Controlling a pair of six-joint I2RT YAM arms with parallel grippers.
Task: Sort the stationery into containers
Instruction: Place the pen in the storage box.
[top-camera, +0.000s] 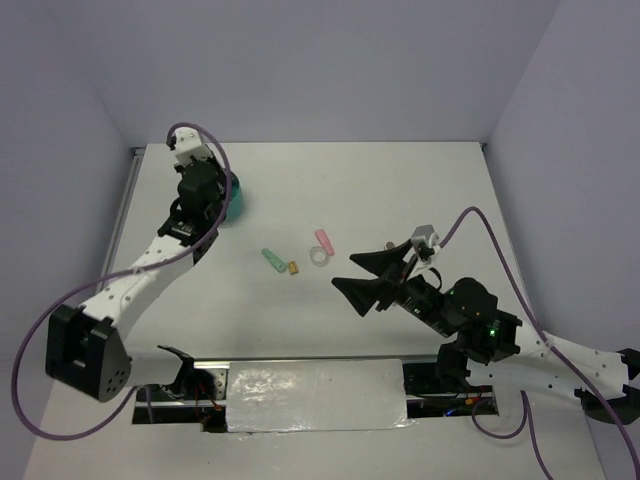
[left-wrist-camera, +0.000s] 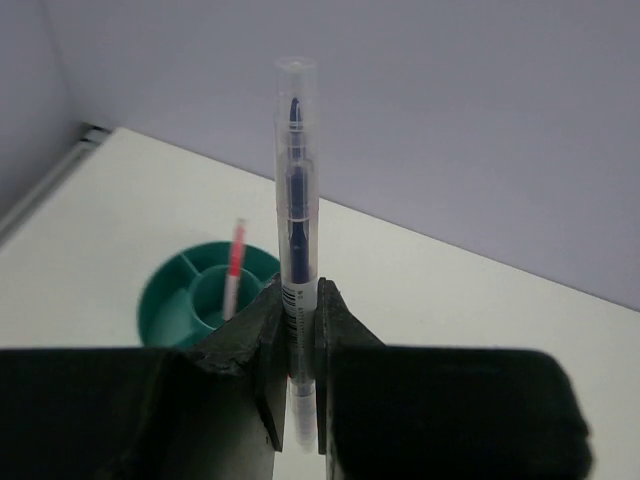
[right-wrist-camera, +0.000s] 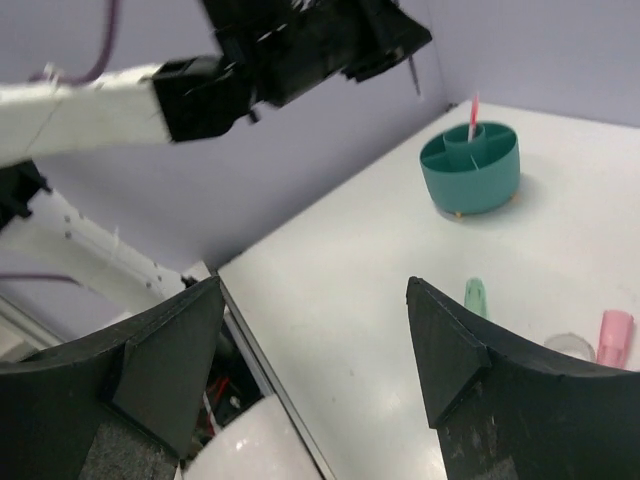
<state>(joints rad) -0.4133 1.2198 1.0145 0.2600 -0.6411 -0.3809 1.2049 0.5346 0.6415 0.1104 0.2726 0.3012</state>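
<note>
Seemingly organizer (left-wrist-camera: 165, 305) holds pink pen (left-wrist-camera: 235, 265); left jaws grip clear pen (left-wrist-camera: 297, 200), right jaws open.

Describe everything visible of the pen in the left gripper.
The pen is thin, with a clear plastic shell over a dark blue core, and a barcode label low on the barrel. It stands upright in the wrist view, clamped at its lower part by the left gripper, its end poking out below the jaws. Nothing else touches it; the organizer sits beyond.
</note>
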